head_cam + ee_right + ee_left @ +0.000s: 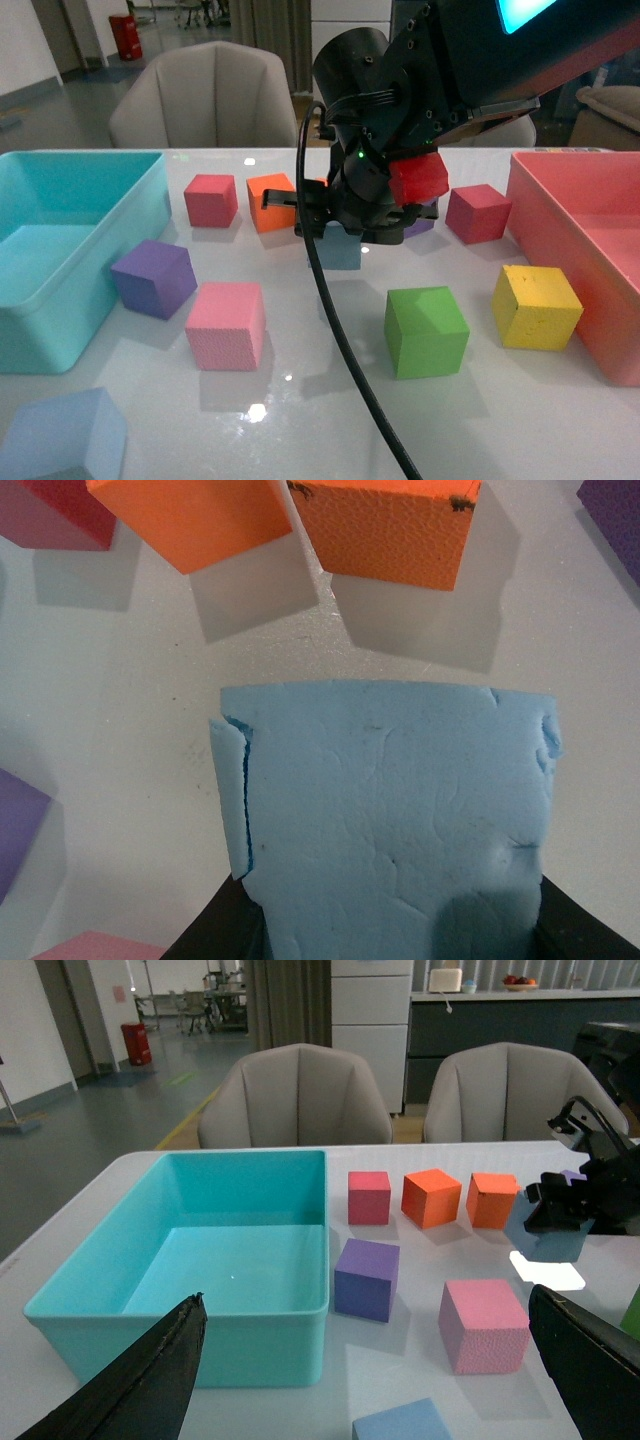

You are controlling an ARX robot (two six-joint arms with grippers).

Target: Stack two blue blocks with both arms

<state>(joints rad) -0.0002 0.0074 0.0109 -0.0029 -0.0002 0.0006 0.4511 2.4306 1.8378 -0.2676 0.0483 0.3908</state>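
Observation:
One blue block point(340, 252) hangs under my right gripper point(345, 235), which is shut on it near the middle of the table. In the right wrist view this block point(390, 820) fills the lower middle of the picture, its sides pinched by the black fingers point(215, 935) of the right gripper point(395, 930). Whether it touches the table I cannot tell. The other blue block point(65, 435) lies at the near left corner. It also shows in the left wrist view point(400, 1422), just below my open left gripper point(365, 1297), whose fingers point(140, 1380) stand wide apart. The left arm is out of the front view.
A turquoise bin point(60, 250) stands at the left and a pink bin point(590, 230) at the right. Around the right arm lie purple point(155, 277), pink point(227, 325), green point(425, 330), yellow point(535, 307), red point(211, 199) and orange point(270, 200) cubes. The arm's black cable point(345, 350) trails toward the front edge.

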